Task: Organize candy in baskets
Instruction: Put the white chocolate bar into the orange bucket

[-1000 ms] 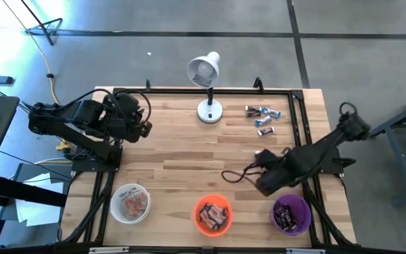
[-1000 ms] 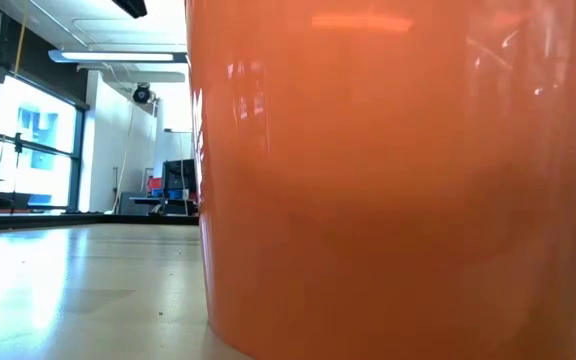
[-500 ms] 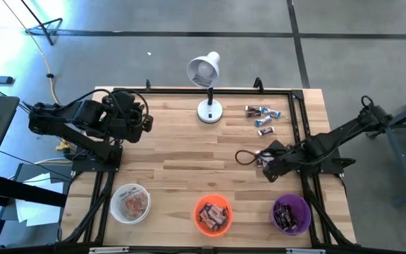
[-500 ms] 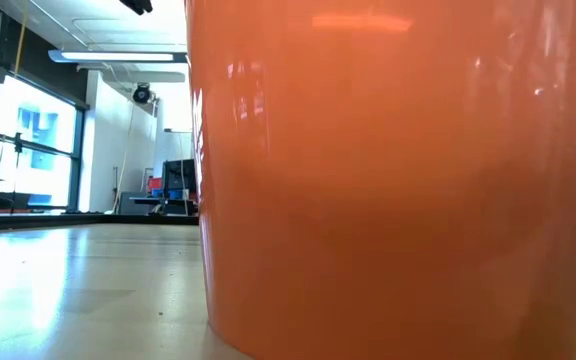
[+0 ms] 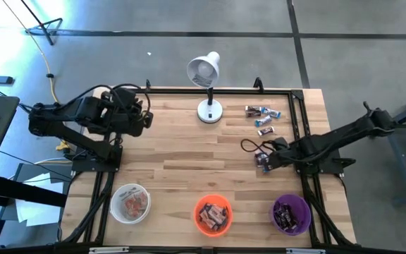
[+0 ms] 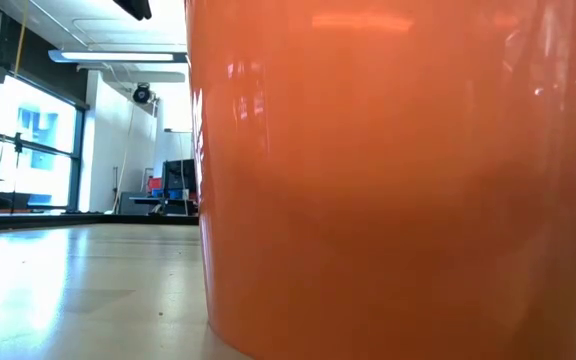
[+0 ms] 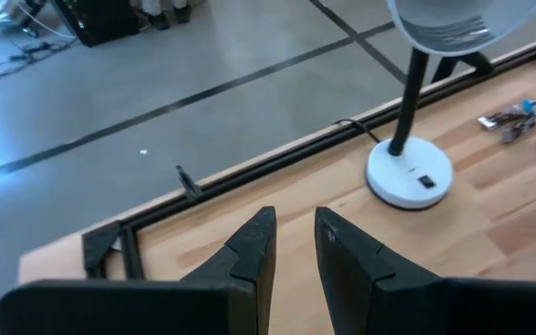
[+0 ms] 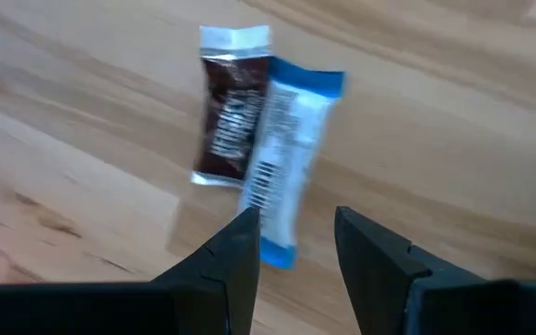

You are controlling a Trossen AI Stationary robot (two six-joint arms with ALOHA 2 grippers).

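Note:
Two candies lie side by side on the wood, a brown one (image 8: 231, 112) and a blue one (image 8: 282, 158). My right gripper (image 8: 296, 219) hangs open just over them at the table's right middle (image 5: 265, 156), pointing down, one finger on each side of the blue candy's near end. Whether it touches, I cannot tell. More loose candy (image 5: 263, 120) lies at the far right. The white basket (image 5: 130, 202), orange basket (image 5: 213, 214) and purple basket (image 5: 291, 214) stand along the near edge with candy inside. My left gripper (image 7: 293, 219) waits raised at the far left (image 5: 146, 121), slightly open, with nothing in it.
A white desk lamp (image 5: 206, 85) stands at the far middle on its round base (image 7: 409, 175). A black frame (image 5: 298, 113) runs around the table's edge. The orange basket's wall (image 6: 398, 180) fills the low view. Bare wood lies in the table's middle.
My right gripper has moved from above the wood on the far-left side of the purple basket toward the far edge and down, onto the two candies at the right middle. It has rolled on the way, and its fingers have stayed open.

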